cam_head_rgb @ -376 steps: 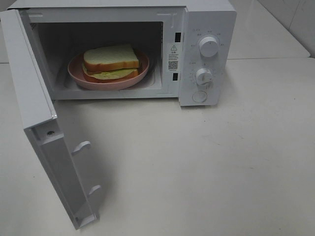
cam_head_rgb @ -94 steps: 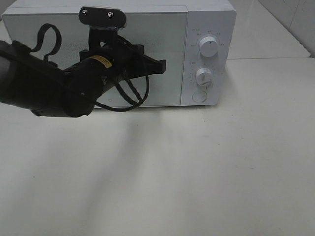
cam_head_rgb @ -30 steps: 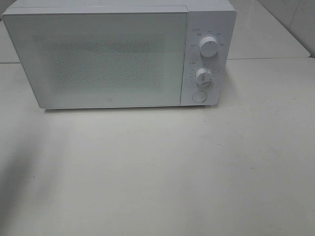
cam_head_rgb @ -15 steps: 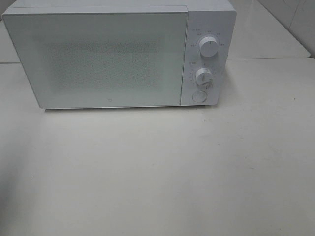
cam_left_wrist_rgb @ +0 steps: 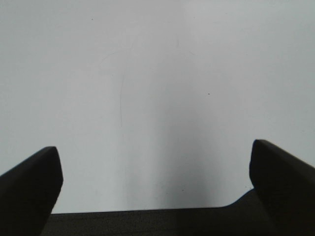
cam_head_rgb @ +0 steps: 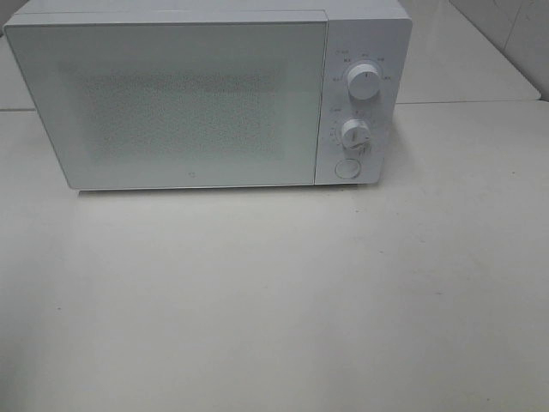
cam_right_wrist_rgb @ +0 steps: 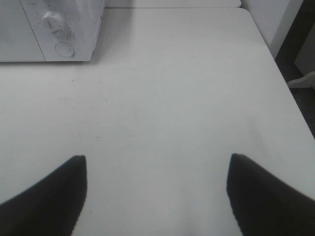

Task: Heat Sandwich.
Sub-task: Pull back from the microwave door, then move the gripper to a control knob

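Though seen only from wrists, left tool: wide, empty
Right tool: wide, empty
Microwave: shut, whole only from high

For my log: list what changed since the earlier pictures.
The door swung shut, hiding the sandwich. The left arm, briefly at the door, has left the high view. The microwave and knobs stayed put. The left tool and right tool are open, empty.
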